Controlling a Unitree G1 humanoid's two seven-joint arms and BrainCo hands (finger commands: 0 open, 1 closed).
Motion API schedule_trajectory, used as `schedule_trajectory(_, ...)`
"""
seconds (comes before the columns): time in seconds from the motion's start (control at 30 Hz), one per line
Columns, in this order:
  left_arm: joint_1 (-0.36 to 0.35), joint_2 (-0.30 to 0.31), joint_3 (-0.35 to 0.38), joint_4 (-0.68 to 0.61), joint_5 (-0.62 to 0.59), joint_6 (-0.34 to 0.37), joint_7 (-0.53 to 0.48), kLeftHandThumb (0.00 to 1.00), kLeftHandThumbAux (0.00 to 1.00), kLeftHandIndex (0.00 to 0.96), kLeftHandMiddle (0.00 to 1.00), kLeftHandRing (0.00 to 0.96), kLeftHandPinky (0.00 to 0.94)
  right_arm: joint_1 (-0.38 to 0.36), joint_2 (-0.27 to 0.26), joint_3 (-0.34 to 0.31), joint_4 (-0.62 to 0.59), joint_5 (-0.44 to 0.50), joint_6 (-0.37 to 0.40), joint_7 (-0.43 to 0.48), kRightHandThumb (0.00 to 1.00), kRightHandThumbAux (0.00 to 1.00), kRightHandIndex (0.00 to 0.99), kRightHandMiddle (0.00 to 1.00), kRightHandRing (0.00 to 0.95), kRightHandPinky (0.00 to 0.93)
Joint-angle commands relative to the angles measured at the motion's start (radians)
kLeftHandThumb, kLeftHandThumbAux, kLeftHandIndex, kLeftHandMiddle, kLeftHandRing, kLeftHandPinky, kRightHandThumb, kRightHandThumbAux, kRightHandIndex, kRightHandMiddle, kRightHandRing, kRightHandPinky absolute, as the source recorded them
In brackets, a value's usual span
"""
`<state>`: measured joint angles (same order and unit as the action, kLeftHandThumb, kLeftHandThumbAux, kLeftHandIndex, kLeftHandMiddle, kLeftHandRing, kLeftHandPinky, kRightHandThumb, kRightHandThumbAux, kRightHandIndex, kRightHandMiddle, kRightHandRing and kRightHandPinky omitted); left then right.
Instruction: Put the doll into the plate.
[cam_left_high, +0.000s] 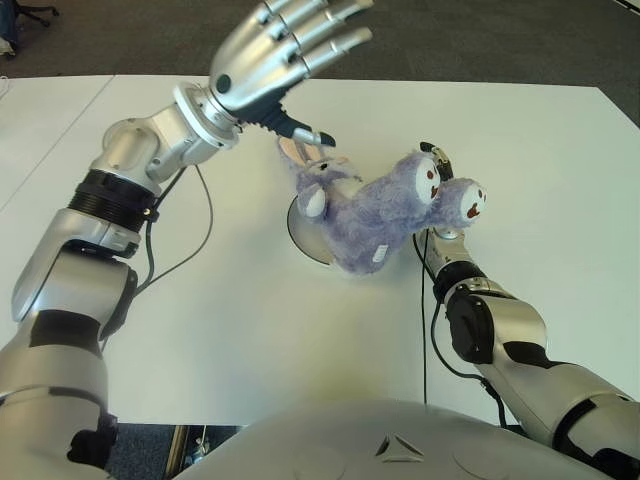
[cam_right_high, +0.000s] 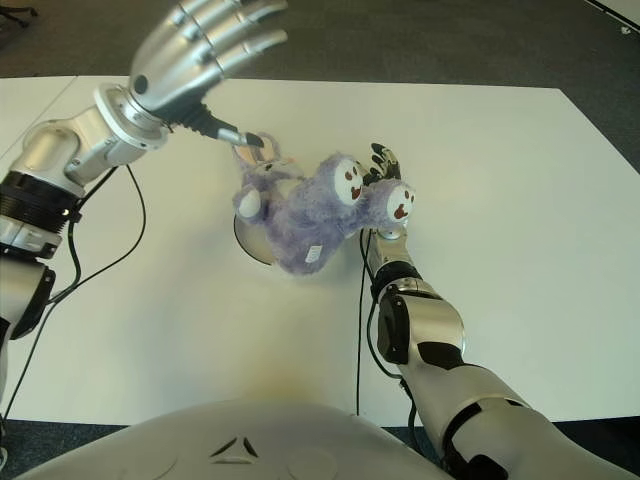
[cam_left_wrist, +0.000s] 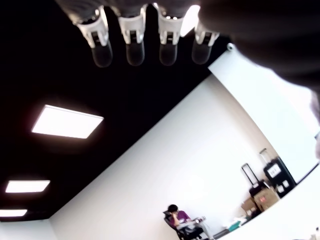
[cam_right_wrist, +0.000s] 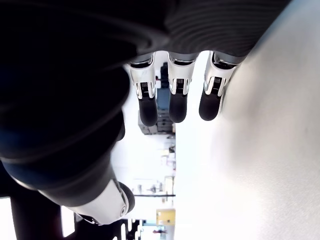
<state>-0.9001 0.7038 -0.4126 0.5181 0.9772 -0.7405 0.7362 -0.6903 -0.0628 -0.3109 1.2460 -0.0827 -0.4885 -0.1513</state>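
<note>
While the purple doll (cam_left_high: 375, 215) lay across the plate (cam_left_high: 305, 238) (mostly covering it), the right hand (cam_left_high: 440, 165) sat behind its legs, fingers relaxed, grasping nothing. The left hand (cam_left_high: 275, 45) hovered above, fingers spread, likely clear of the drop.

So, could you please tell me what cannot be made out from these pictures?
- Plate: eye views; the doll covers all but its left rim.
- Right hand: eye views; mostly behind the doll, contact unclear.
- Right wrist view: a dark blurred mass near the lens, unidentifiable.
- Left hand: eye views; top edge cuts off some fingertips.
</note>
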Motion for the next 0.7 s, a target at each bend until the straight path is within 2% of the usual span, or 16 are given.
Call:
schedule_trajectory(0.03,-0.021,0.011,0.05,0.135,-0.089,-0.02,-0.045,0.0,0.32,0.0,0.0,0.0,0.0,0.162,0.042,-0.032,0.114,0.044,0.142,0.006,0.43,0.874,0.206,0.145,0.116,0.128)
schedule_trajectory(0.13,-0.045,-0.01,0.072,0.229,-0.123,0.003,-0.041,0.0,0.321,0.0,0.016,0.0,0.0,0.161,0.042,-0.03,0.115,0.04,0.147,0.005,0.435,0.869,0.207,0.143,0.112,0.115)
schedule_trajectory(0.23,-0.059,-0.038,0.092,0.305,-0.178,0.027,-0.079,0.0,0.336,0.0,0.021,0.0,0.0,0.16,0.042,-0.027,0.115,0.035,0.15,0.003,0.425,0.869,0.198,0.131,0.096,0.084)
schedule_trajectory(0.4,-0.071,-0.06,0.095,0.384,-0.205,0.051,-0.097,0.0,0.351,0.0,0.011,0.0,0.0,0.16,0.041,-0.03,0.115,0.035,0.15,0.005,0.409,0.875,0.194,0.121,0.082,0.075)
schedule_trajectory(0.5,-0.106,-0.119,0.104,0.554,-0.244,0.075,-0.096,0.0,0.368,0.0,0.009,0.001,0.008,0.16,0.04,-0.023,0.115,0.028,0.149,-0.001,0.386,0.882,0.182,0.12,0.085,0.096)
schedule_trajectory(0.7,-0.149,-0.189,0.155,0.708,-0.344,0.091,-0.145,0.0,0.364,0.0,0.026,0.021,0.029,0.161,0.046,-0.029,0.114,0.033,0.14,-0.004,0.401,0.882,0.19,0.132,0.101,0.115)
